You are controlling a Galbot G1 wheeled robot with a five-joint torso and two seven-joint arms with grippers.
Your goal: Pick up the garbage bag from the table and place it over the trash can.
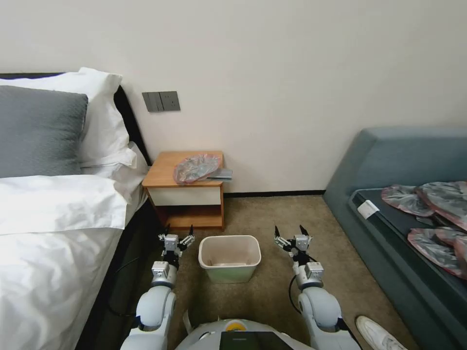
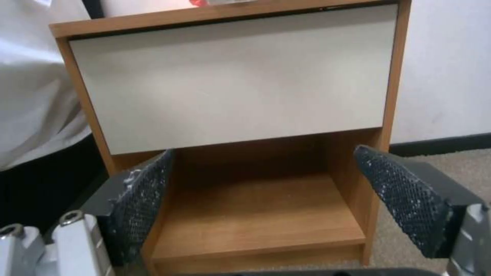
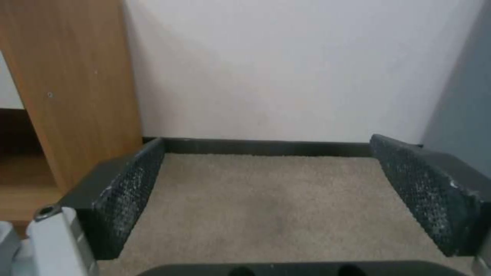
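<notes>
A wide bed (image 1: 53, 228) with rumpled white linen and a ribbed grey pillow is filling the left of the head view. A blue-grey upholstered sofa (image 1: 389, 160) is sitting at the right, with several flat, crinkled grey-pink bags (image 1: 433, 214) lying on its seat. Between them, at frame centre, the small wooden nightstand's orange-brown tabletop (image 1: 163, 170) is carrying the thin, wrinkly, translucent grey garbage bag with a pinkish-red rim (image 1: 197, 167), bunched into a mound near the right edge. Below it, on the beige carpet, the rounded-corner cream-white plastic trash can (image 1: 229, 257) is standing unlined. The left hand (image 1: 176, 232) is hovering just left of the bin, its dimpled black fingers (image 2: 143, 199) spread apart and grasping nothing. The right hand (image 1: 291, 232) is hanging just right of the bin, likewise released.
</notes>
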